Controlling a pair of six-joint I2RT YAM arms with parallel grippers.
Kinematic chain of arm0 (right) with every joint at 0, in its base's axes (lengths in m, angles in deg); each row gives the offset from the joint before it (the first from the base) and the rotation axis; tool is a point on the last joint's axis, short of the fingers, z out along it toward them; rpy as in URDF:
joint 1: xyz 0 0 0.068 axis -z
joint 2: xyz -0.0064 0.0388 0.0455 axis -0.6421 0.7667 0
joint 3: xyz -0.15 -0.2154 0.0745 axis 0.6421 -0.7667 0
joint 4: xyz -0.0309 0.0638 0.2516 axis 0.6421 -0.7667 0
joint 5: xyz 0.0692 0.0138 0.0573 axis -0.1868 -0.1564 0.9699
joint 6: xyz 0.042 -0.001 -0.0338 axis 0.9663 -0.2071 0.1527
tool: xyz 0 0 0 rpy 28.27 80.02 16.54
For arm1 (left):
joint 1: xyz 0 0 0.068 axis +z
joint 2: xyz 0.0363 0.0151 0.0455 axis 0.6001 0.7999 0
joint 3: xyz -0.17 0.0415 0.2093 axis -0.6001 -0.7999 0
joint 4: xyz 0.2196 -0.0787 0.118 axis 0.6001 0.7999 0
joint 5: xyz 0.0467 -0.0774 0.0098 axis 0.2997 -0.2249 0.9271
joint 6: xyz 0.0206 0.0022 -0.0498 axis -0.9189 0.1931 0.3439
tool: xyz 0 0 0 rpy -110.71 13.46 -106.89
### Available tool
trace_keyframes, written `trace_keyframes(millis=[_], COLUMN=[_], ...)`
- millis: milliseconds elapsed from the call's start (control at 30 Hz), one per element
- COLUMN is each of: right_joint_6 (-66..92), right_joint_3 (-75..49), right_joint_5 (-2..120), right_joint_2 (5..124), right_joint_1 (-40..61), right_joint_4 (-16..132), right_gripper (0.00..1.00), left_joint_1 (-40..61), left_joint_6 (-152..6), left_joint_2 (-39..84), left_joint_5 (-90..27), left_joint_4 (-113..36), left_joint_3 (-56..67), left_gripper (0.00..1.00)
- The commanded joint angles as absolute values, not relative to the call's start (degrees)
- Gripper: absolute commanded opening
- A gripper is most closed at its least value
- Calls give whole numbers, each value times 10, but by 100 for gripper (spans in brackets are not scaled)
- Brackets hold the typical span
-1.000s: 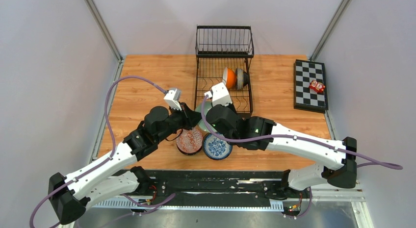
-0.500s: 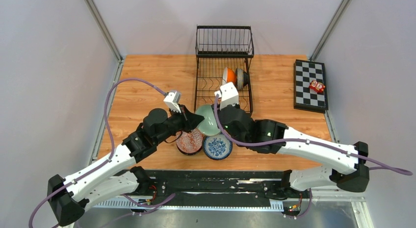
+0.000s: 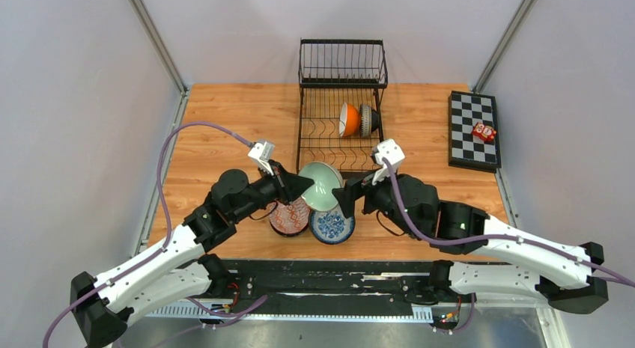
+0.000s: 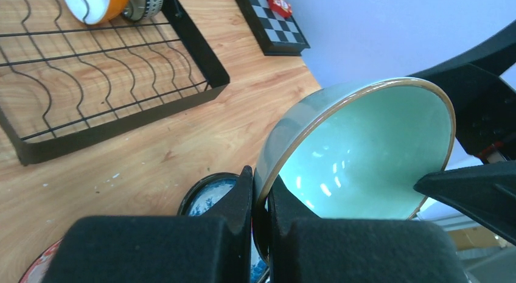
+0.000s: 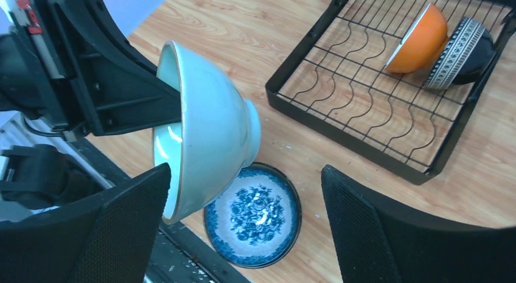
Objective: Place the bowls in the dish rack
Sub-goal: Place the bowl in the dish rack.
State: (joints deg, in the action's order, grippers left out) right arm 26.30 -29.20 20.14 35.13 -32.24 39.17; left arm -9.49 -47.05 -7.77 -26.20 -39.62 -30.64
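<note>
Pinching the pale green bowl (image 3: pixel 320 185) by its rim, left pincer (image 3: pixel 294 185) holds it tilted above the bench (image 3: pixel 225 123); dish rack (image 3: pixel 301 138) lies just ahead. Right pincer (image 3: pixel 352 200) spread, empty, beside bowl.

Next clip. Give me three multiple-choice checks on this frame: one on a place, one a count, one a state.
1. Where are the orange bowl and the dark patterned bowl?
A on the checkered board
B in the dish rack's lower tray
C in its raised basket

2. How many bowls rest on the table?
A two
B four
C none

3. The green bowl is:
A standing in the rack
B flat on the table
C held by the left gripper

Answers:
1 B, both stand on edge among the tray wires.
2 A, a red patterned bowl and a blue-and-white bowl.
3 C, the rim is pinched, with the bowl tilted in the air.
</note>
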Motion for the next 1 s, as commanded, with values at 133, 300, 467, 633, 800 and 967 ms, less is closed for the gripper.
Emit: trace_keyframes(millis=[133,300,467,633,800,967], right_joint_6=[301,287,280,281,285,292], right_joint_3=[-353,-368,-366,-370,-383,-388], right_joint_5=[282,350,385,401,410,406], right_joint_2=[267,247,250,250,240,236], right_joint_1=[-299,-297,-296,-296,-296,-296], right_joint_4=[435,470,483,503,534,537], right_gripper=[100,100,100,100,100,100], left_joint_1=[-94,-92,-91,-91,-91,-91], left_joint_6=[-453,-440,-427,-419,-414,-412], left_joint_2=[-92,-94,-100,-103,-103,-101], left_joint_5=[-314,-338,-366,-378,-383,-381], left_joint_4=[-524,-554,-586,-605,-614,-624], left_joint_3=[-326,-332,-339,-343,-343,-342], left_gripper=[0,0,0,0,0,0])
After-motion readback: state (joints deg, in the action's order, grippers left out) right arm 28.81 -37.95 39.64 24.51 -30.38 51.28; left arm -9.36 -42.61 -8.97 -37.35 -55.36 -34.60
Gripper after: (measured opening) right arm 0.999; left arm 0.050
